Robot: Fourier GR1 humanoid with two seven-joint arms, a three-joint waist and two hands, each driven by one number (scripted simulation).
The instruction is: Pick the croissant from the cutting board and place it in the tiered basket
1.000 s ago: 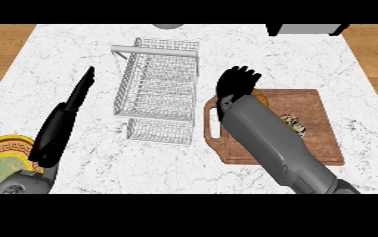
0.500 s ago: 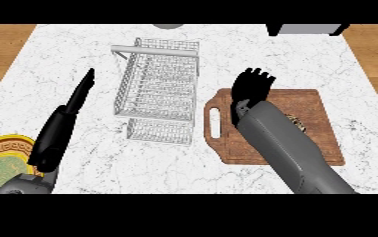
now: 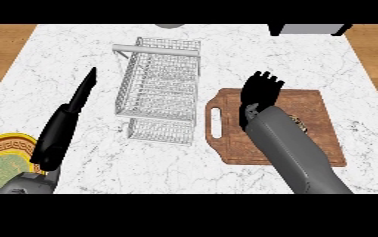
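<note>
Since a second ago the right hand (image 3: pixel 260 92) has moved from the board's left edge toward its far middle, and the forearm has swung right with it. The left hand (image 3: pixel 63 126) and everything on the counter have stayed put.

One croissant (image 3: pixel 298 123) lies on the one cutting board (image 3: pixel 322 111), at the board's far left part, under the right hand. Only a small sliver of another, dark-and-cream patterned thing shows beside the right forearm, which covers most of it. The board is brown wood with a slotted handle at its left end, and it lies on the right half of the white marble counter (image 3: pixel 81 51).

One wire tiered basket (image 3: pixel 159 88) stands just left of the board, near it but apart, with nothing visible inside.

The right hand hangs over the board's far edge, fingers straight and spread, pointing away from the robot, holding nothing. The grey forearm runs back diagonally to the lower right edge, crossing the board.

The left hand rests at the counter's left side, well apart from the basket, fingers straight and together, pointing up and right, holding nothing.

One patterned plate (image 3: pixel 13 151) shows at the lower left edge, partly cut off.
</note>
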